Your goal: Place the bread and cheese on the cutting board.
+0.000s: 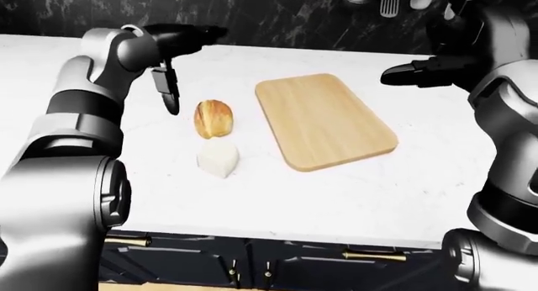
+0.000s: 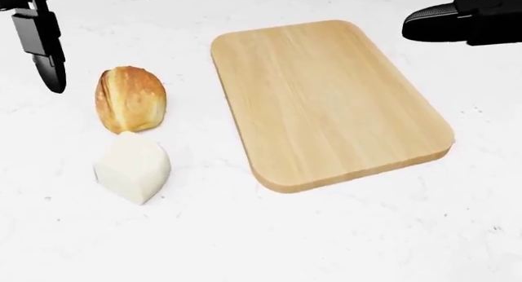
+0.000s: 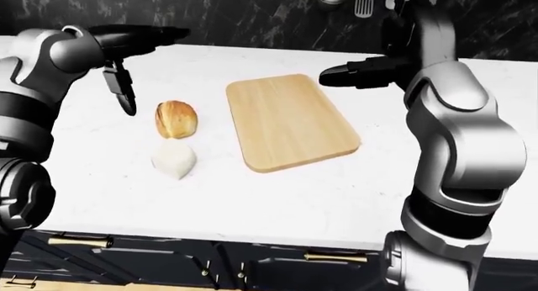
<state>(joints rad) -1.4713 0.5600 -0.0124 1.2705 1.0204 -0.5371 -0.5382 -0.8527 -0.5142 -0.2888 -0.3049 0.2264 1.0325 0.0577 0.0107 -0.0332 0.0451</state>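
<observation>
A golden bread roll point(image 2: 130, 99) lies on the white counter, left of the wooden cutting board point(image 2: 326, 101). A white wedge of cheese point(image 2: 133, 167) sits just below the roll, touching it. The board is bare. My left hand point(image 1: 181, 54) hovers open above and to the left of the roll, one finger point(image 2: 44, 46) hanging down, holding nothing. My right hand point(image 1: 412, 73) hovers open to the right of the board's upper right corner, empty.
The white marble counter point(image 1: 353, 196) ends at a near edge above dark cabinets with brass handles point(image 1: 370, 255). A dark marbled wall with hanging utensils point(image 1: 388, 1) rises at the top.
</observation>
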